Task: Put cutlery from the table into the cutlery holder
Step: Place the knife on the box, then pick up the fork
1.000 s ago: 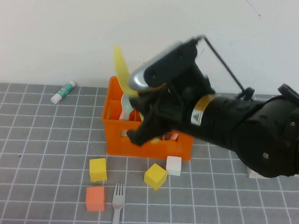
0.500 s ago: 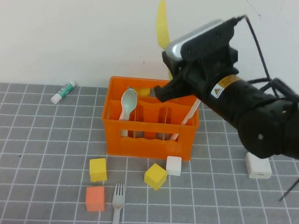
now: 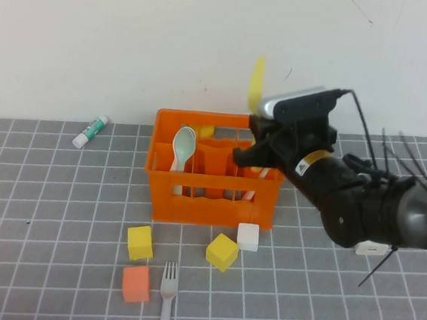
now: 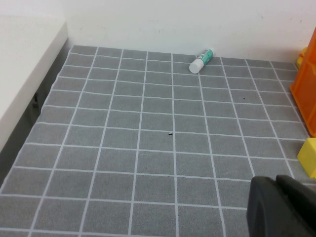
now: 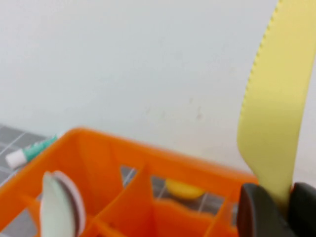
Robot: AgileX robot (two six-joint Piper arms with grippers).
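Yellow knife: held blade-up, upper centre of the high view, above the right rear corner of the cutlery holder. In the right wrist view the knife rises from between the dark fingers, serrated edge visible.

Right gripper: clenched on the knife handle, just above the holder's right rim, arm entering from the right of the frame.

Cutlery holder: orange crate, centre of the high view, on the table. Mint green spoon stands bowl-up in a left compartment. A small yellow item lies in a rear compartment; identity unclear.

Grey fork: flat on the table, bottom centre, tines toward the crate.

Nearby: two yellow cubes, orange cube, white cube in front of the crate. Glue stick at far left near the wall.

Left gripper: only a dark part at the lower right of the left wrist view, over the table; closed and empty.
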